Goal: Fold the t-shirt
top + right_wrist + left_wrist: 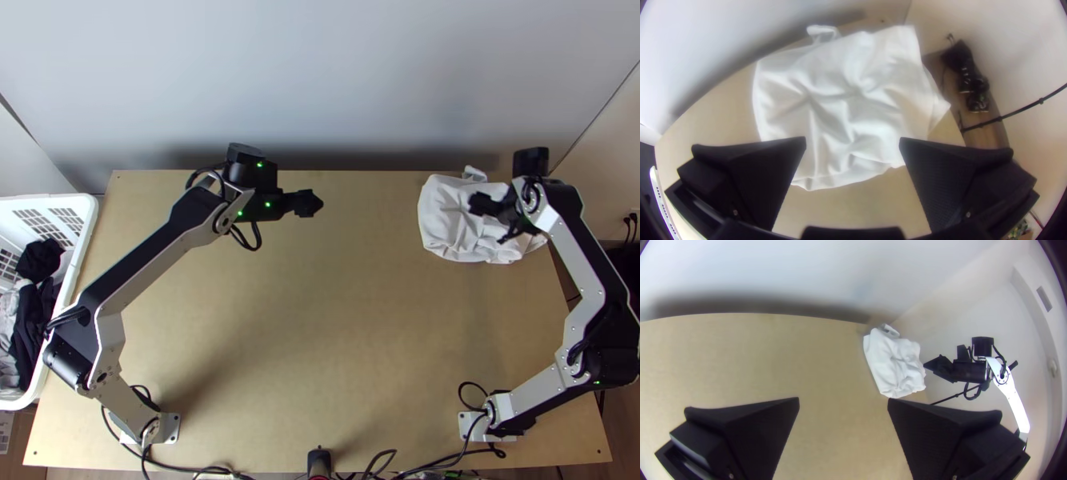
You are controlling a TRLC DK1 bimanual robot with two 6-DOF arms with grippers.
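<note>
- Watching the white t-shirt (pixel 445 220) lie wrinkled on the table (pixel 344 320), at its far right corner.
- I have my right gripper (pixel 492 222) above it, fingers parted.
- My left gripper (pixel 310 203) hangs well apart, fingers spread.

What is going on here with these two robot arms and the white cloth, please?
The robot is meant to fold the white t-shirt, which lies crumpled in a compact bundle at the far right corner of the table. Neither claw holds it now: the right claw is open above it, and the left claw is also open, away from it, over the far middle part. A basket with clothes stands at the table's left side.
</note>
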